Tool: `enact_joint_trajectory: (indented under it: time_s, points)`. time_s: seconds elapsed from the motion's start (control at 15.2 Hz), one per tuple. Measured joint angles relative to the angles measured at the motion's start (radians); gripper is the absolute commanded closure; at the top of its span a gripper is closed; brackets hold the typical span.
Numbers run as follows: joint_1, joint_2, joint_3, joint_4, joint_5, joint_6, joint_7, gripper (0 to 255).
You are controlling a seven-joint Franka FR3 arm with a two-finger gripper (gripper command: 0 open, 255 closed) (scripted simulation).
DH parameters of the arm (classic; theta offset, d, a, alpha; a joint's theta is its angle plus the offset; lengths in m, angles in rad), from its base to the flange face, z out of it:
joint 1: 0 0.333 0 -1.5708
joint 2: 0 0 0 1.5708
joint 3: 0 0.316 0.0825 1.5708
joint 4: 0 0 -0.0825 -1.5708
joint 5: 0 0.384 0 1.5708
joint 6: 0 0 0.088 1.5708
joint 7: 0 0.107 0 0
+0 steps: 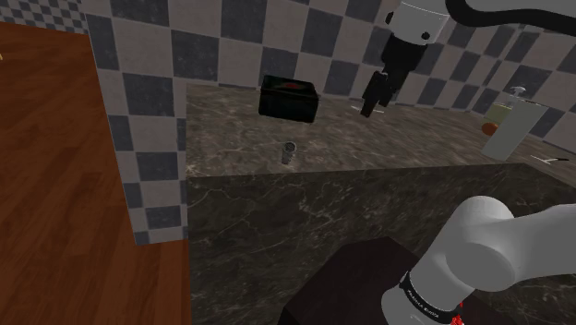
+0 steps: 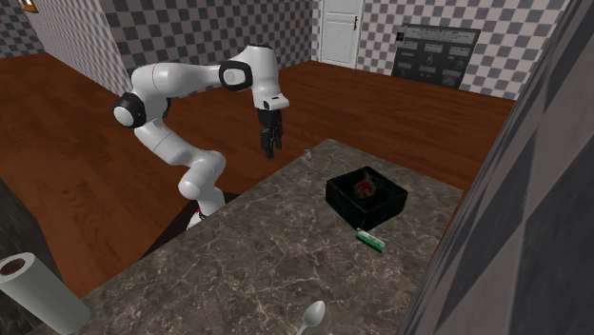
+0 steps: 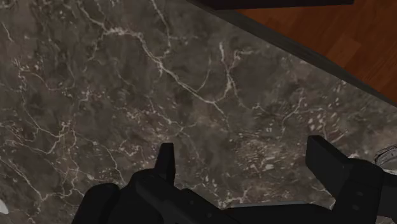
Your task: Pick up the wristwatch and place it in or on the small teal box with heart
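The wristwatch (image 1: 288,152) is small and grey and stands near the counter's front edge; it shows as a tiny shape (image 2: 307,153) in the second exterior view. The box (image 1: 289,97) looks black with a red heart on top (image 2: 366,195) and sits farther back on the counter. My gripper (image 1: 370,107) hangs open above the counter, to the shoulder view's right of the watch and holding nothing (image 2: 269,148). In the wrist view the fingers (image 3: 167,159) stand wide apart over bare marble, and a pale rounded edge (image 3: 388,156) peeks in just outside one finger.
A dark marble counter (image 2: 257,247) carries a soap dispenser (image 1: 510,125), a green packet (image 2: 369,240), a spoon (image 2: 309,317) and a paper roll (image 2: 38,290). Checkered walls back it. Wooden floor (image 2: 86,114) lies beyond the counter's edge.
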Motion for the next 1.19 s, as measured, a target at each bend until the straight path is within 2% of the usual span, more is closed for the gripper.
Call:
enact_joint_trajectory:
  time_s: [0.26, 1.19]
  points:
    - [0.025, 0.012, 0.003, -0.033, 0.038, 0.060, 0.002, 0]
    - [0.204, 0.169, 0.059, -0.140, 0.292, 0.455, -0.021, 0]
